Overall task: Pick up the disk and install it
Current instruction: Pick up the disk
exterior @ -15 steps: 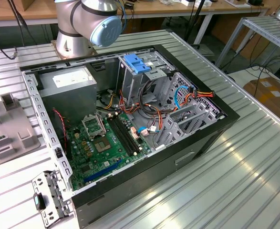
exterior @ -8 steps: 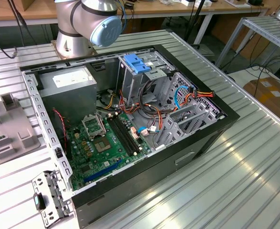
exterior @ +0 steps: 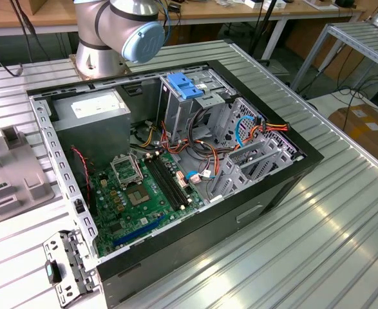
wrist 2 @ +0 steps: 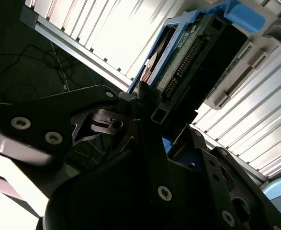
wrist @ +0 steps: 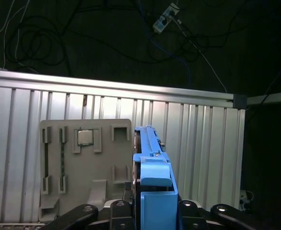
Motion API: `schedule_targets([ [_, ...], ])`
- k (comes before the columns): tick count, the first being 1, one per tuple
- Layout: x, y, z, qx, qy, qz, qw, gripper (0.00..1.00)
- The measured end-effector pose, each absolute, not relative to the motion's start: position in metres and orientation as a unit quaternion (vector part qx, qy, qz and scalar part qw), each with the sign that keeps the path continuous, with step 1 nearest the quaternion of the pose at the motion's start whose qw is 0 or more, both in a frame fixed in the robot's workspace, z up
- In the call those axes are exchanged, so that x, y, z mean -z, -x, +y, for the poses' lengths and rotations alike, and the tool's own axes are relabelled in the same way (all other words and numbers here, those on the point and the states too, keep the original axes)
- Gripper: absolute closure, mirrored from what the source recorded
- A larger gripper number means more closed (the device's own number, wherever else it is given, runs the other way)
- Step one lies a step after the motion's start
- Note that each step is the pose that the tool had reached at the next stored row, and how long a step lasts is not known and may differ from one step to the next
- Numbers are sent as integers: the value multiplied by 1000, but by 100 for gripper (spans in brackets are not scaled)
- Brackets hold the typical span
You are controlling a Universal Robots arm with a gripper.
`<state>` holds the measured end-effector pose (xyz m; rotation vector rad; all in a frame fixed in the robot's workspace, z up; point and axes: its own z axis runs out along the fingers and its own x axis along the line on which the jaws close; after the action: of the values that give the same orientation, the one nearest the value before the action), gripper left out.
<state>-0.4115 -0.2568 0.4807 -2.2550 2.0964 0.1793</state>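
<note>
Disk [wrist: 155,191]: blue carrier edges, dark body. Fixture tray [wrist: 85,163]: plain grey. Table [wrist: 16,143]: silver, ribbed in parallel stripes. Motherboard [exterior: 108,193]: green. Computer case [exterior: 176,251]: black. Drive-cage bracket [exterior: 185,85]: blue. Arm joint cap [exterior: 142,42]: pale blue.

No lettering is legible, neither on the disk [wrist 2: 188,57] nor on the power-supply box's white label [exterior: 97,106].
</note>
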Motion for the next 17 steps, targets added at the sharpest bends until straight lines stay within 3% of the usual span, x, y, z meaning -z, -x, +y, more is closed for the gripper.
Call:
schedule_targets([
  [17,-491,411,-258,-58,731,679,29,64],
])
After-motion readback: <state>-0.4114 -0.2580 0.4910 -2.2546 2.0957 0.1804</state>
